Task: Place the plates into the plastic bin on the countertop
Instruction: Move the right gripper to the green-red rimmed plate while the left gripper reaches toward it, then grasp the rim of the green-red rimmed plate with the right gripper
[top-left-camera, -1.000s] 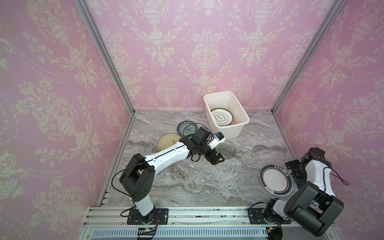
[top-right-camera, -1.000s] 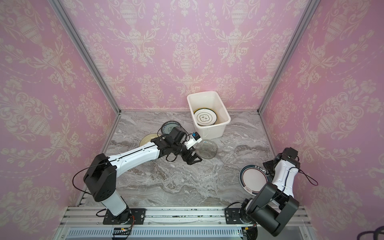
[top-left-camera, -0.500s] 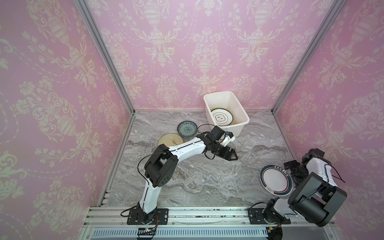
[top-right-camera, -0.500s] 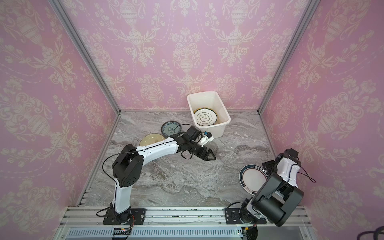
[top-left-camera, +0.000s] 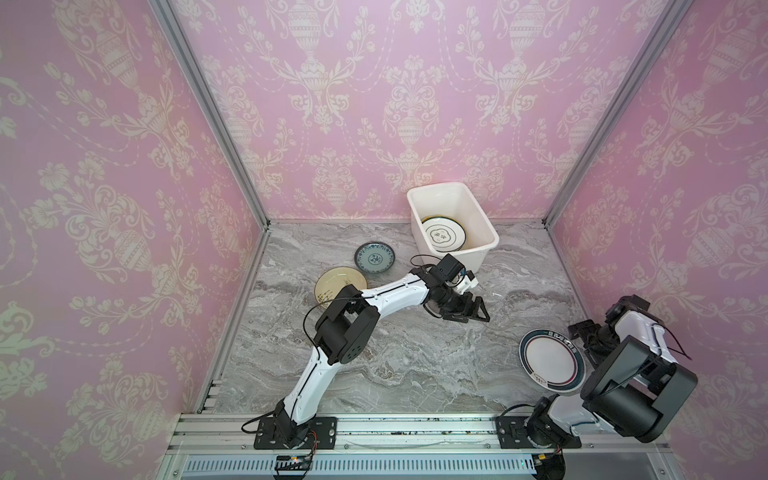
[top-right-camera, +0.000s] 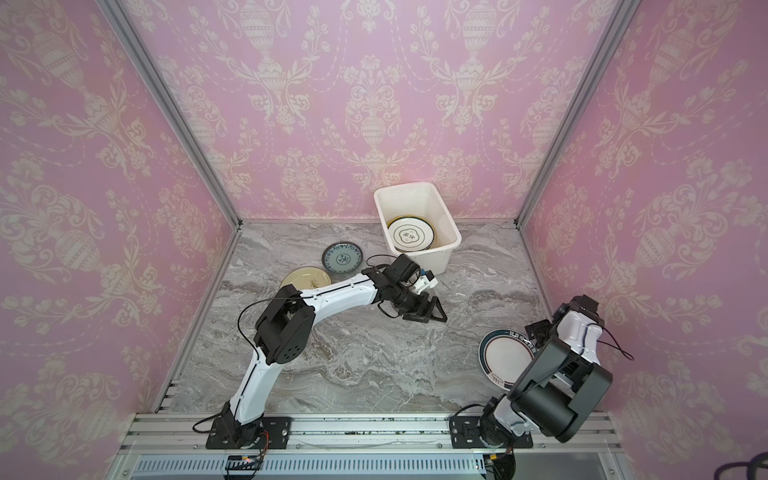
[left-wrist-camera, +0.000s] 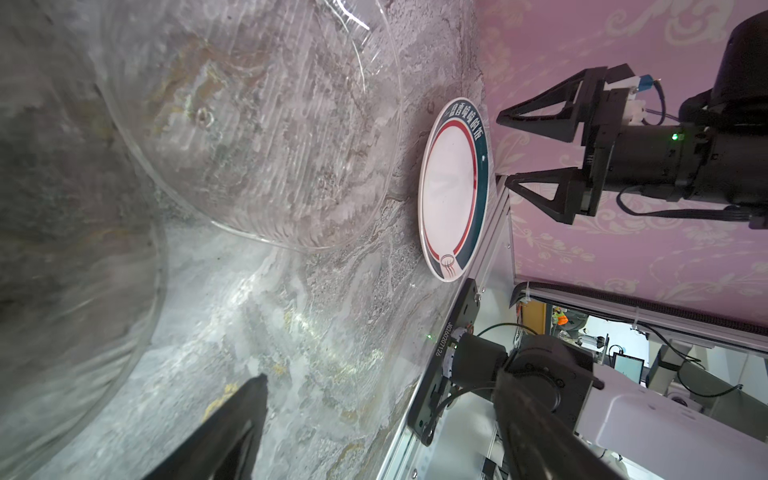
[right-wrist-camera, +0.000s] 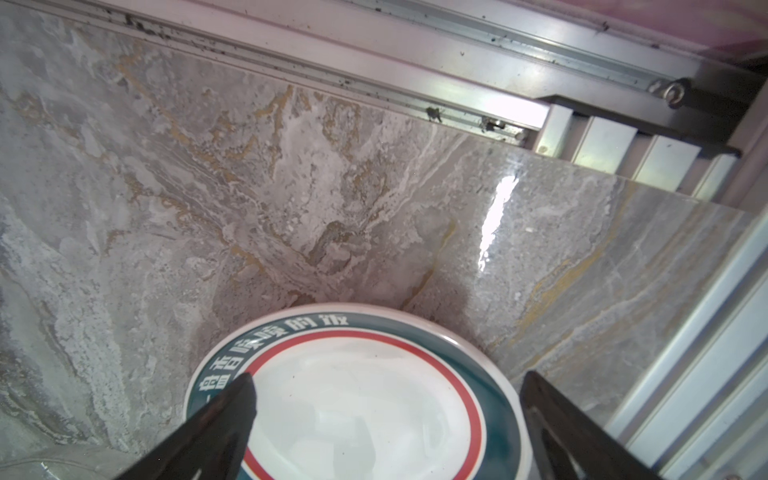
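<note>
- The left gripper (top-left-camera: 469, 316) (top-right-camera: 428, 318) reached out low over the middle of the grey marble tabletop (top-left-camera: 415, 365) (top-right-camera: 374, 365), in front of the plastic bin (top-left-camera: 473, 212) (top-right-camera: 436, 212).
- In the left wrist view this gripper (left-wrist-camera: 380, 378) was released. Its two dark fingers (left-wrist-camera: 232, 432) stood wide apart with only bare tabletop between them.
- A clear glass plate (left-wrist-camera: 270, 124) lay flat on the tabletop just ahead of those fingers, not held. A second blurred, clear curved edge sat nearer the camera, and I could not tell what it belonged to.
- The right gripper (top-left-camera: 579, 338) (top-right-camera: 534, 336) (left-wrist-camera: 503, 149) was also released and spread wide. It pointed down at the lettered-rim plate (top-left-camera: 548, 359) (top-right-camera: 505, 355) (left-wrist-camera: 453, 187).
- In the right wrist view one finger of the right gripper (right-wrist-camera: 386, 378) lay over the lettered band of that plate (right-wrist-camera: 365, 407) and the other outside its rim. Whether either finger touched the plate I could not tell.
- The lettered-rim plate rested flat on the tabletop near the front right corner, well apart from the bin.
- The plastic bin stood at the back of the tabletop, near the wall. Inside it lay a white plate with a dark ring (top-left-camera: 442, 237) (top-right-camera: 409, 236), on top of another plate whose rim showed behind it.
- A blue-patterned plate (top-left-camera: 375, 257) (top-right-camera: 343, 257) lay on the tabletop to the left of the bin.
- A pale yellow plate (top-left-camera: 332, 282) (top-right-camera: 299, 278) lay just in front of the blue-patterned one, partly hidden by the left arm (top-left-camera: 395, 295).
</note>
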